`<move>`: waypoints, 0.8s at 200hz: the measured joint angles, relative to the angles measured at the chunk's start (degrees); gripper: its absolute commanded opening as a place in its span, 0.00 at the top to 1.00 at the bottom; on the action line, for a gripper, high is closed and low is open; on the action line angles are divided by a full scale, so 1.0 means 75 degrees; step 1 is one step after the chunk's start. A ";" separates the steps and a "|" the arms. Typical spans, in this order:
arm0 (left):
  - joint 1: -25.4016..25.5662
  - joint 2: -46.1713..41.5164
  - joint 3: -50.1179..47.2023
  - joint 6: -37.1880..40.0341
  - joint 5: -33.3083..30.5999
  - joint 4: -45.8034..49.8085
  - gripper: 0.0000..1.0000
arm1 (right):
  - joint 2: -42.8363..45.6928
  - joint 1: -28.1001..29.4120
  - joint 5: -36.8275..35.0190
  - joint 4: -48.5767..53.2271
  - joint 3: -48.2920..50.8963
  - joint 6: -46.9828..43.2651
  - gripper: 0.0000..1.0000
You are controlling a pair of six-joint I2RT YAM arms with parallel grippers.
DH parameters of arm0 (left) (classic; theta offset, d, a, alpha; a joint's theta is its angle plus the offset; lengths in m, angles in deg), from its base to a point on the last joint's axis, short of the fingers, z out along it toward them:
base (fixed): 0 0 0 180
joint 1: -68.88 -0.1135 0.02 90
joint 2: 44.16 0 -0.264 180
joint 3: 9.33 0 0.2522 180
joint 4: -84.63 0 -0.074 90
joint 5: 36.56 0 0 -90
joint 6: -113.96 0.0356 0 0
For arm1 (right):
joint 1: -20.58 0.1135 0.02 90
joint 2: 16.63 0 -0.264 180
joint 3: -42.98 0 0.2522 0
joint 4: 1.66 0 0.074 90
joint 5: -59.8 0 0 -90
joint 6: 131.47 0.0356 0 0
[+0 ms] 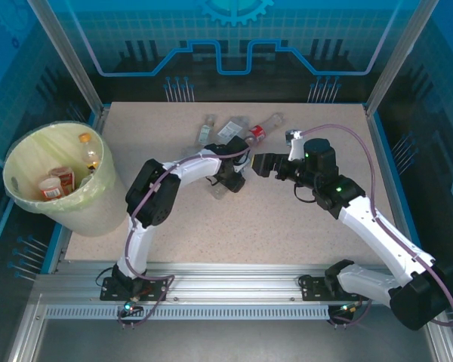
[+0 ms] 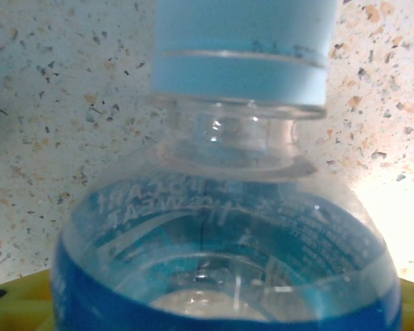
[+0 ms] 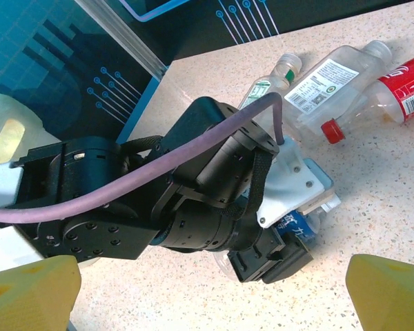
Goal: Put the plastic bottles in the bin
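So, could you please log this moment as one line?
left gripper: around blue-label bottle, grip unclear | right gripper: open, empty | bin: some bottles inside | loose bottles on table

Bottle cluster [image 1: 230,130] behind; near tabletop [image 1: 287,226] seemingly free.

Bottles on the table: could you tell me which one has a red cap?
The red-labelled bottle; the white-labelled bottle and green-labelled bottle beside it show no red.

We see the pale yellow-green bin [image 1: 90,210] upright at the left edge of the bench [image 1: 287,226], holding a few bottles [image 1: 58,183]. Several clear bottles [image 1: 241,132] lie on their sides near the far middle. A blue-labelled bottle [image 2: 221,227] lies a little nearer.
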State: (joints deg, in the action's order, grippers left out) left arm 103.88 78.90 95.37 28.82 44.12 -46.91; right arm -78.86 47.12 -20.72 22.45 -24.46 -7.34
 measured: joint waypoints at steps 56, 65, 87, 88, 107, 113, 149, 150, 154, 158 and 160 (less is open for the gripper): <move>0.0000 -0.1154 -0.1501 -0.0519 0.0023 -0.1020 0.48 | 0.0338 0.0064 -0.0035 -0.0073 0.0076 -0.0723 0.00; 0.0000 -0.1373 -0.1655 -0.0618 0.0038 -0.1105 0.48 | 0.0341 0.0152 -0.0070 -0.0105 0.0093 -0.0871 0.00; 0.0000 -0.1982 -0.1985 -0.0778 0.0111 -0.1387 0.48 | 0.0341 0.0487 -0.0280 -0.0143 0.0149 -0.1285 0.00; 0.0000 -0.2025 -0.2005 -0.0796 0.0114 -0.1411 0.48 | 0.0341 0.0498 -0.0294 -0.0146 0.0152 -0.1300 0.00; 0.0000 -0.2591 -0.2145 -0.0871 0.0172 -0.1565 0.48 | 0.0309 0.0734 -0.0458 -0.0213 0.0166 -0.1597 0.00; 0.0000 -0.2757 -0.2162 -0.0880 0.0189 -0.1617 0.48 | 0.0286 0.0784 -0.0493 -0.0245 0.0166 -0.1670 0.00; -0.0017 -0.3684 -0.2215 -0.1026 0.0216 -0.1813 0.48 | 0.0032 0.0985 -0.0638 -0.0329 0.0166 -0.1973 0.00; -0.0017 -0.3701 -0.2215 -0.1029 0.0219 -0.1813 0.48 | 0.0026 0.0988 -0.0641 -0.0329 0.0166 -0.1976 0.00; -0.0032 -0.3803 -0.2218 -0.1040 0.0219 -0.1816 0.48 | -0.0012 0.1011 -0.0656 -0.0329 0.0163 -0.1999 0.00; -0.0041 -0.3896 -0.2218 -0.1052 0.0221 -0.1813 0.48 | -0.0041 0.1014 -0.0664 -0.0329 0.0163 -0.2020 0.00; -0.0050 -0.3949 -0.2221 -0.1061 0.0224 -0.1813 0.48 | -0.0055 0.1020 -0.0664 -0.0326 0.0163 -0.2020 0.00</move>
State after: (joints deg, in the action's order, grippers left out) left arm 103.51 49.29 78.72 20.87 45.80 -60.50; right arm -79.28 54.77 -25.71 20.00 -23.23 -22.49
